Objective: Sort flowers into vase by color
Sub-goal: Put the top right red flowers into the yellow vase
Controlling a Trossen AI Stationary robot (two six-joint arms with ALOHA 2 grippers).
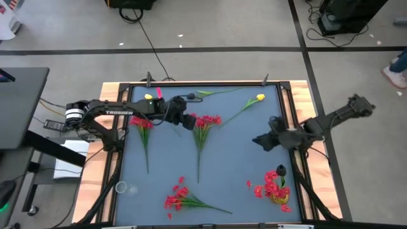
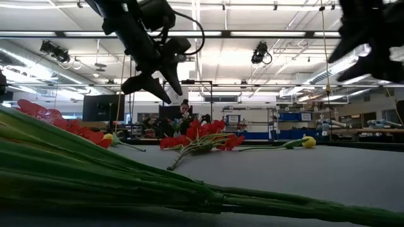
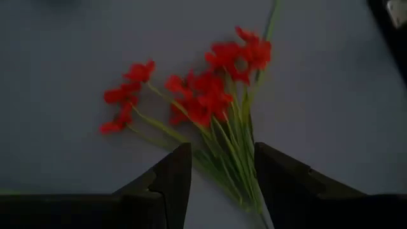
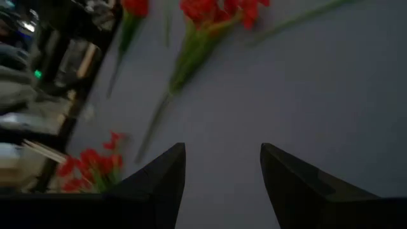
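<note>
Three bunches of red flowers lie flat on the grey table: a middle bunch (image 1: 205, 122), a left bunch (image 1: 142, 124) and a near bunch (image 1: 178, 196). A yellow tulip (image 1: 259, 98) lies toward the far right, and another yellow bloom (image 1: 148, 97) is by the far left corner. More red blossoms and a dark bud (image 1: 281, 170) are gathered at the near right (image 1: 275, 188). My left gripper (image 1: 189, 121) hovers open above the middle bunch's stalks (image 3: 232, 159), well clear of the table in the low view (image 2: 154, 88). My right gripper (image 1: 259, 141) hangs open over bare table (image 4: 222, 152).
A loose green stalk (image 1: 219, 92) lies along the far edge. A small clear round object (image 1: 121, 187) sits near the left near corner. A raised dark frame (image 1: 191, 84) rims the table. Bare table surface (image 1: 245, 159) lies between the middle bunch and the right cluster.
</note>
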